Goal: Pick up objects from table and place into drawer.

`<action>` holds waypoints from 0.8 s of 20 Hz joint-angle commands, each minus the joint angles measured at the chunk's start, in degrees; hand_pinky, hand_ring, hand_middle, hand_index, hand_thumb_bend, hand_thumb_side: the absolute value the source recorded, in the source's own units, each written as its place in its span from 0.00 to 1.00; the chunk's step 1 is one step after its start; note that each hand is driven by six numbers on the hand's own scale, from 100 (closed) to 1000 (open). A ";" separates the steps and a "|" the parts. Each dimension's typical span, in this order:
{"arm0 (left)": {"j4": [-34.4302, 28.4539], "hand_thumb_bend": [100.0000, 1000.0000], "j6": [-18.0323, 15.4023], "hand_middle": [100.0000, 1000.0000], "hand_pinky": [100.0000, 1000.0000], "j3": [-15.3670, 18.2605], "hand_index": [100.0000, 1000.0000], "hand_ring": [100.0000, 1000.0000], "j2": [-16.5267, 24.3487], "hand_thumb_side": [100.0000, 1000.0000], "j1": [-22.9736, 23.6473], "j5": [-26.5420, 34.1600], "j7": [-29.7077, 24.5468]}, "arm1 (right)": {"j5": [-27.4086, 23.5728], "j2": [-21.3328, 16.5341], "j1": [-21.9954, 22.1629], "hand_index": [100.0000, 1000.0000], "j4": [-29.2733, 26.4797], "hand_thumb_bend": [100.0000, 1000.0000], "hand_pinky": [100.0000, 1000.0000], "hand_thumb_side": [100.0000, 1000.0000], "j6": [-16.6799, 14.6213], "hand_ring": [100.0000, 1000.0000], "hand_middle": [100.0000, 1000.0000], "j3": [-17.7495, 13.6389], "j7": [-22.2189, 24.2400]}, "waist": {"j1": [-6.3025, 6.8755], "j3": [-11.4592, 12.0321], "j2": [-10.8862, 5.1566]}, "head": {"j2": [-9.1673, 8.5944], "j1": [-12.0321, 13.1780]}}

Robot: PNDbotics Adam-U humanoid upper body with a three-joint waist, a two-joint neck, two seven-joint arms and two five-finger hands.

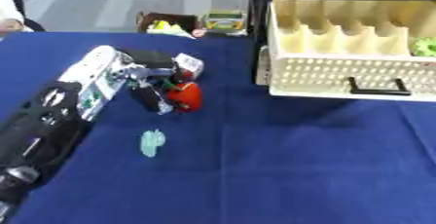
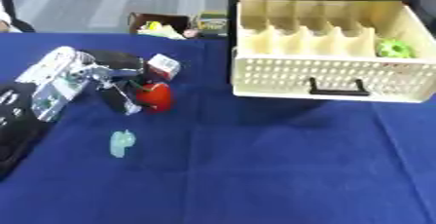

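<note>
Now the left hand (image 1: 157,84) has its fingers curled around the red tomato-like fruit (image 1: 188,96) above the blue table (image 1: 298,159), left of the open cream drawer (image 1: 340,74), so ideally it lifts straight up before swinging right.

Bare blue tablecloth (image 1: 281,169) lies open between the left hand (image 1: 153,79) and the pulled-out cream drawer (image 2: 323,74). Only a pale green object (image 1: 153,142) lies on it, near the hand. A red fruit (image 1: 186,95) and small white box (image 1: 189,65) crowd the hand. A green object (image 2: 393,48) fills the drawer's right end.
</note>
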 commanded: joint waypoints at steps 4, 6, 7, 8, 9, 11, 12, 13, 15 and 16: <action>-5.62 0.00 2.87 0.31 0.02 2.24 0.49 0.32 5.16 0.16 -0.51 3.38 -0.58 | 0.46 -1.59 0.06 0.84 -0.61 0.44 0.00 1.00 0.03 0.10 0.00 -1.15 -0.38 | -0.11 0.49 -1.92 | 0.49 -0.50; -7.07 0.00 3.75 0.30 0.01 2.79 0.49 0.31 6.27 0.16 -0.22 4.46 -0.71 | 0.60 -1.64 0.21 0.84 -0.61 0.44 0.00 1.00 -0.02 0.10 0.00 -1.27 -0.42 | -0.07 0.69 -2.12 | 0.53 -0.62; -7.76 0.00 4.25 0.30 0.01 3.15 0.48 0.31 6.73 0.24 -0.09 5.20 -0.70 | 0.62 -1.64 0.28 0.84 -0.61 0.44 0.00 1.00 -0.02 0.10 0.00 -1.33 -0.47 | -0.06 0.78 -2.19 | 0.55 -0.66; -8.44 0.00 4.77 0.30 0.01 3.56 0.47 0.30 7.21 0.16 0.02 6.10 -0.72 | 0.63 -1.64 0.32 0.84 -0.61 0.44 0.00 1.00 -0.02 0.10 0.00 -1.38 -0.53 | -0.05 0.88 -2.27 | 0.56 -0.72; -9.03 0.00 5.29 0.30 0.00 3.93 0.47 0.30 7.62 0.16 0.11 6.97 -0.80 | 0.62 -1.64 0.35 0.84 -0.61 0.44 0.00 1.00 -0.02 0.10 0.00 -1.41 -0.59 | -0.04 0.94 -2.33 | 0.59 -0.76; -10.23 0.00 6.55 0.29 0.00 4.94 0.45 0.29 8.46 0.16 0.16 8.70 -0.66 | 0.65 -1.67 0.45 0.84 -0.61 0.44 0.00 1.00 -0.03 0.10 0.00 -1.47 -0.67 | -0.05 1.10 -2.48 | 0.59 -0.83; -10.83 0.00 7.15 0.29 0.00 5.47 0.44 0.28 8.81 0.16 0.14 9.54 -0.50 | 0.68 -1.68 0.51 0.84 -0.61 0.44 0.00 1.00 -0.02 0.10 0.00 -1.52 -0.71 | -0.06 1.17 -2.55 | 0.60 -0.84; -11.39 0.00 7.66 0.29 0.00 5.93 0.44 0.28 9.11 0.16 0.12 10.35 -0.39 | 0.70 -1.69 0.56 0.84 -0.61 0.44 0.00 1.00 0.00 0.10 0.00 -1.56 -0.75 | -0.07 1.23 -2.60 | 0.59 -0.86; -12.50 0.00 8.59 0.29 0.00 7.02 0.44 0.27 9.63 0.16 0.00 12.08 -0.19 | 0.78 -1.69 0.67 0.84 -0.61 0.44 0.00 1.00 0.00 0.10 0.00 -1.64 -0.80 | -0.11 1.30 -2.69 | 0.55 -0.90; -13.08 0.00 9.04 0.29 0.00 7.63 0.44 0.27 9.89 0.16 -0.16 12.91 -0.03 | 0.81 -1.70 0.74 0.84 -0.61 0.44 0.00 1.00 -0.02 0.10 0.00 -1.69 -0.83 | -0.14 1.35 -2.75 | 0.62 -0.91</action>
